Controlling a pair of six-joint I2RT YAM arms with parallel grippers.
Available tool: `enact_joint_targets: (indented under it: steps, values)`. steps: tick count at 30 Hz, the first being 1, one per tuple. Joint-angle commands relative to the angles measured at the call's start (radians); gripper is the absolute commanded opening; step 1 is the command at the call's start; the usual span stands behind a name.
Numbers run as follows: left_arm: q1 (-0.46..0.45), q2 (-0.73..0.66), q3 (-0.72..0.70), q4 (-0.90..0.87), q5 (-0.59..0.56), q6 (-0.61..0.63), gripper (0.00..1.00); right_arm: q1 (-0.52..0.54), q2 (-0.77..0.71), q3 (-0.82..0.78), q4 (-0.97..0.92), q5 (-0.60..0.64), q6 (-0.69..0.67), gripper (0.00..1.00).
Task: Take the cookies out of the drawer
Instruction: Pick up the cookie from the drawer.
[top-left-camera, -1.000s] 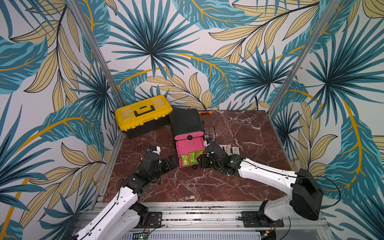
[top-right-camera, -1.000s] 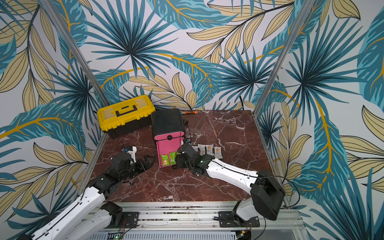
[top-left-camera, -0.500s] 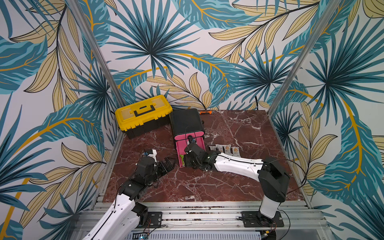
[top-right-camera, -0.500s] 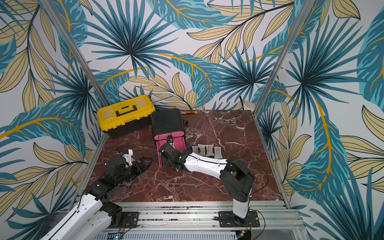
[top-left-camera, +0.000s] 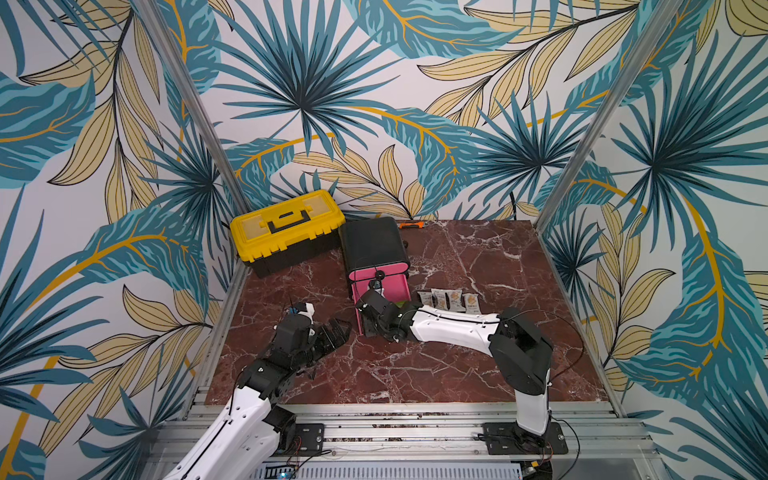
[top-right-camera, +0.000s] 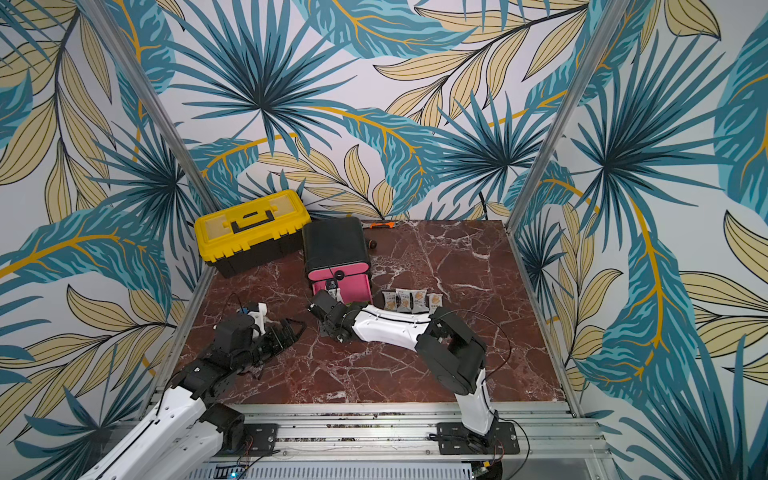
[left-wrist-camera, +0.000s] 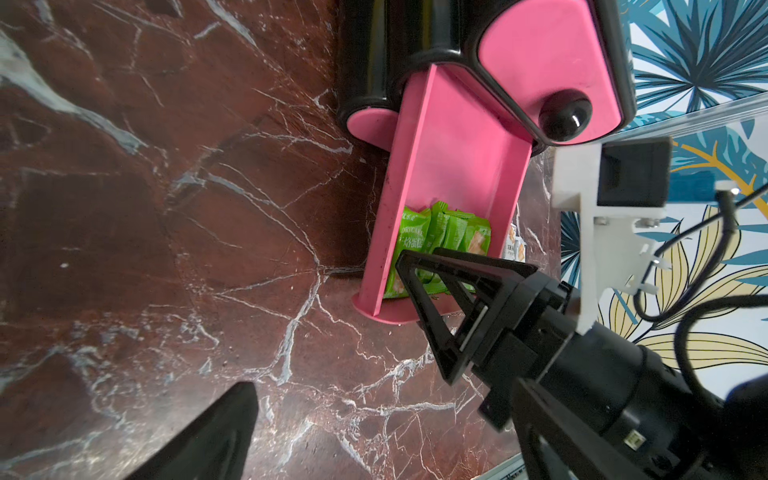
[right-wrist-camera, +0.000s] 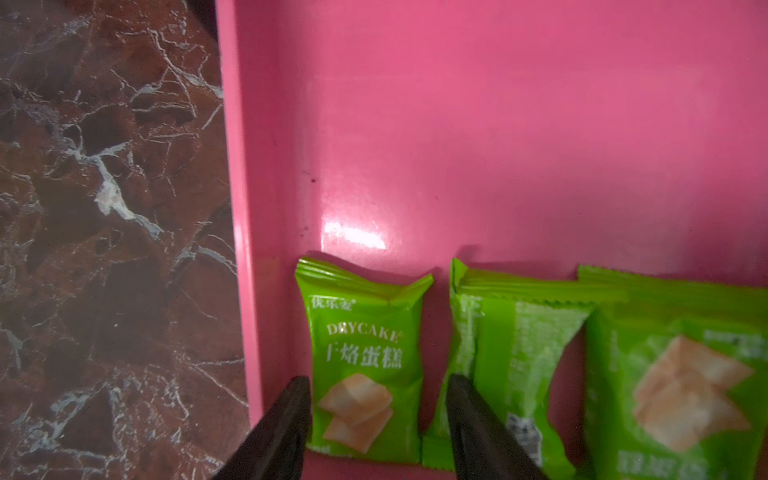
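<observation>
The pink drawer (right-wrist-camera: 498, 124) is pulled out of a black and pink cabinet (top-left-camera: 374, 249). Green cookies lie across its front end: three packets (right-wrist-camera: 365, 357) (right-wrist-camera: 515, 361) (right-wrist-camera: 681, 386), also seen in the left wrist view (left-wrist-camera: 440, 232). My right gripper (right-wrist-camera: 378, 386) reaches into the drawer, open, one finger on each side of the packet nearest the drawer's side wall. More cookies (top-left-camera: 449, 300) (top-right-camera: 411, 300) lie in a row on the table beside the drawer. My left gripper (top-left-camera: 334, 330) hovers open over bare table left of the drawer, holding nothing.
A yellow toolbox (top-left-camera: 286, 226) stands at the back left, close to the cabinet. An orange tool (top-left-camera: 410, 225) lies by the back wall. Patterned walls close in the marble table (top-left-camera: 457, 374) on three sides. The right arm (top-left-camera: 453, 328) stretches low across the table's middle.
My right gripper has swung left, from the drawer's right side to over its left end, above the green packets. The left arm has barely moved.
</observation>
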Motion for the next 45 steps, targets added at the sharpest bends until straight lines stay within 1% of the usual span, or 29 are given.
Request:
enact_joint_targets:
  steps: [1,3,6,12,16,21,28,34,38,42,45]
  values:
    - [0.007,-0.010,0.043,-0.026,0.013,0.021,1.00,-0.003,0.035,-0.003,-0.060,0.081,0.008,0.54]
    - [0.007,-0.009,0.049,-0.031,0.012,0.026,1.00,-0.003,0.022,-0.015,-0.064,0.105,0.012,0.52]
    - [0.007,-0.008,0.055,-0.035,0.011,0.028,1.00,-0.004,-0.011,-0.034,-0.064,0.121,0.003,0.53]
    - [0.007,-0.010,0.075,-0.054,-0.002,0.041,1.00,-0.003,-0.071,-0.063,0.007,0.025,-0.050,0.62]
    - [0.007,-0.024,0.075,-0.058,-0.026,0.045,1.00,-0.002,-0.049,-0.027,0.007,-0.029,-0.049,0.64]
    - [0.007,-0.055,0.069,-0.060,-0.047,0.045,1.00,-0.002,0.004,0.012,-0.014,-0.003,-0.043,0.64]
    - [0.007,-0.061,0.074,-0.087,-0.037,0.050,1.00,-0.001,0.080,0.056,-0.023,0.016,-0.037,0.63]
    - [0.007,-0.076,0.088,-0.119,-0.039,0.053,1.00,-0.001,0.112,0.065,-0.035,0.070,0.002,0.56]
    - [0.007,-0.093,0.107,-0.152,-0.034,0.054,1.00,-0.001,0.109,0.049,-0.012,0.084,-0.002,0.49]
    - [0.007,-0.094,0.129,-0.186,-0.034,0.069,1.00,-0.001,0.060,0.008,0.043,0.070,-0.004,0.42]
    - [0.007,-0.076,0.157,-0.201,-0.032,0.077,1.00,-0.001,0.007,-0.014,0.059,0.052,-0.011,0.38]
